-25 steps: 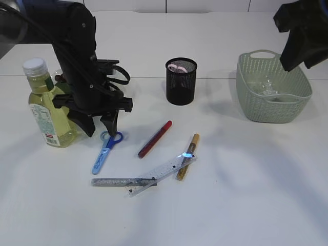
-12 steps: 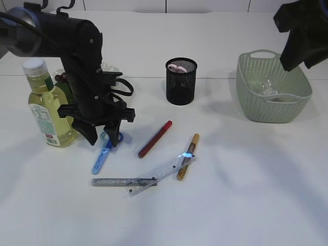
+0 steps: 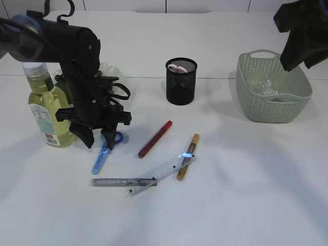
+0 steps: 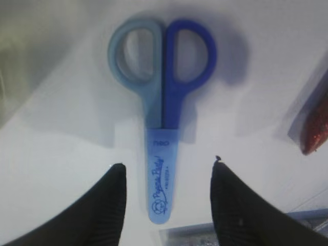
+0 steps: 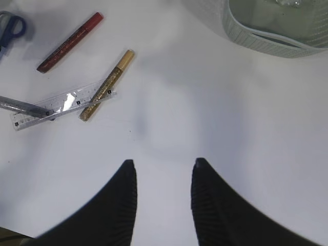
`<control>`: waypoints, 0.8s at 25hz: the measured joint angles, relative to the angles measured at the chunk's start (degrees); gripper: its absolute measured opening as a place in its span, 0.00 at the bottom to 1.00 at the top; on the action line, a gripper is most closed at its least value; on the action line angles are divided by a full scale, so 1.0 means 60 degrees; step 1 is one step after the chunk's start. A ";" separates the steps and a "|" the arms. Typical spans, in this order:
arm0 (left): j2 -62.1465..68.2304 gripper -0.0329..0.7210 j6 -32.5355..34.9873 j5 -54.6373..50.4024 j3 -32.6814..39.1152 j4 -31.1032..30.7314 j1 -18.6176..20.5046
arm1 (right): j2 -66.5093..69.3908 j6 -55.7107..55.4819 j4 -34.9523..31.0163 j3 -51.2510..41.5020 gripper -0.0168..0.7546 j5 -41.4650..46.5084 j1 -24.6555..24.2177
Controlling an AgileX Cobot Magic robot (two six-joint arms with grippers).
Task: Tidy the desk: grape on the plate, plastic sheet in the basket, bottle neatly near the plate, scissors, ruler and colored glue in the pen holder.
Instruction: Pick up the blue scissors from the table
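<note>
Blue scissors (image 3: 101, 155) lie closed on the table and show in the left wrist view (image 4: 163, 128) with the handles away from me. My left gripper (image 3: 100, 142) (image 4: 166, 164) is open, and its fingers straddle the blade end just above the table. My right gripper (image 5: 164, 163) is open and empty, high over the basket side (image 3: 300, 36). A clear ruler (image 3: 161, 174) (image 5: 61, 105) lies across a silver glue pen (image 3: 120, 182). A red glue pen (image 3: 155, 138) (image 5: 69, 42) and a gold glue pen (image 3: 188, 156) (image 5: 106, 84) lie nearby.
A black mesh pen holder (image 3: 181, 82) holds pink-handled scissors. A green basket (image 3: 297, 95) holds clear plastic (image 3: 266, 84). A yellow bottle (image 3: 43, 107) stands at the left. A pale green plate (image 3: 111, 70) is partly hidden behind my left arm.
My left arm has shifted a little and the open gripper has come down around the blue scissors. The right arm has not moved.
</note>
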State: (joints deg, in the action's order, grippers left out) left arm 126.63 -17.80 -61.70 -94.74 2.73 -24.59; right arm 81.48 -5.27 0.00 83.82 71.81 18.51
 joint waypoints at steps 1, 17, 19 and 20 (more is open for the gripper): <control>0.0000 0.55 0.0000 0.0023 0.0000 0.0000 0.0039 | 0.0000 0.0000 0.0000 0.0000 0.41 0.0000 0.0000; 0.0313 0.55 -0.0016 0.0553 -0.0015 0.0154 0.0051 | 0.0000 0.0034 0.0000 0.0000 0.41 0.0000 0.0000; 0.0313 0.55 -0.0016 0.0651 -0.0015 0.0154 0.0051 | 0.0000 0.0034 0.0000 0.0000 0.41 0.0000 0.0000; 0.0313 0.55 0.0002 0.0665 -0.0015 0.0154 0.0051 | 0.0000 0.0034 0.0000 0.0000 0.41 0.0000 0.0000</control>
State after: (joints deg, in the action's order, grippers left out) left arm 128.51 -17.79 -57.71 -94.83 3.65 -24.28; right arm 81.48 -5.07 0.00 83.82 71.81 18.51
